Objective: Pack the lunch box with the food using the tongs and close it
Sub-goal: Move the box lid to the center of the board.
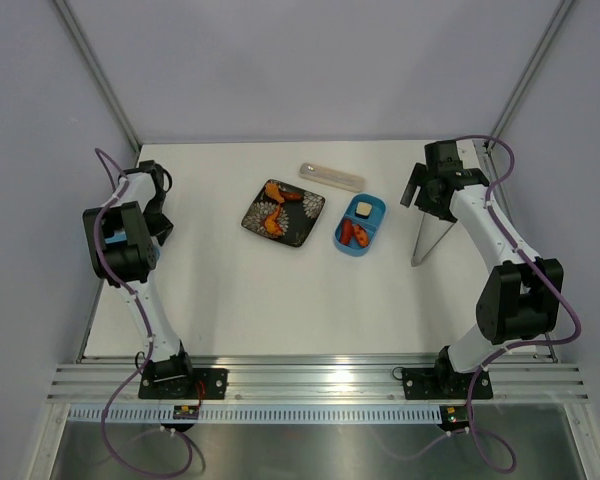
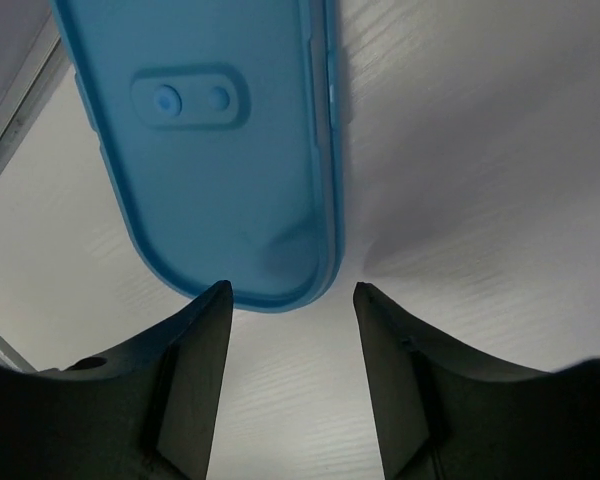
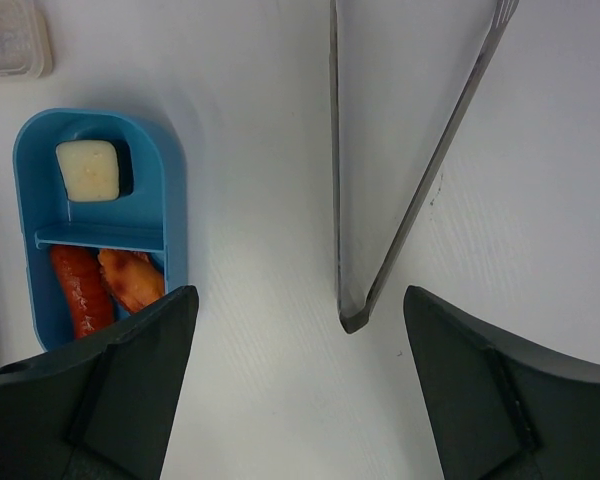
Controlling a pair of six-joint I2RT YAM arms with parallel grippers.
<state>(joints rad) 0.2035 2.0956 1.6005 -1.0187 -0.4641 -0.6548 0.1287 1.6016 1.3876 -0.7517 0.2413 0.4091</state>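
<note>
The white table (image 1: 280, 300) fills the middle of the overhead frame, enclosed by pale walls. The left arm (image 1: 130, 250) stands at the left of that frame, folded over the table's left edge. The right arm (image 1: 490, 230) stands at the right, reaching toward the upper right. The black patterned plate (image 1: 305, 208) sits just left of upper centre. The lunch box (image 3: 172, 210), open and light blue, lies beside it to the right, the two near but apart. The lid (image 2: 220, 150) occupies the upper left of the left wrist frame, lying flat on the table. Its rounded end comes down level with the fingertips of the left gripper (image 2: 290, 287), whose jaws stand apart with bare table showing between them. Whether either finger touches the lid's edge cannot be told. The tongs (image 3: 335, 160) lie on the table right of the lunch box. They form a narrow V with the joined end pointing to the bottom of the right wrist frame, directly ahead of the right gripper (image 3: 298, 292). Its jaws are spread wide and hold nothing. A long translucent case (image 1: 332, 176) rests above the plate and box in the overhead frame. Food is noted in two places. In the box, a pale block (image 3: 88, 170) sits in the upper compartment, with a red sausage (image 3: 75, 290) and an orange piece (image 3: 130, 280) below the divider. On the plate, further orange pieces (image 1: 272, 222) are present.
</note>
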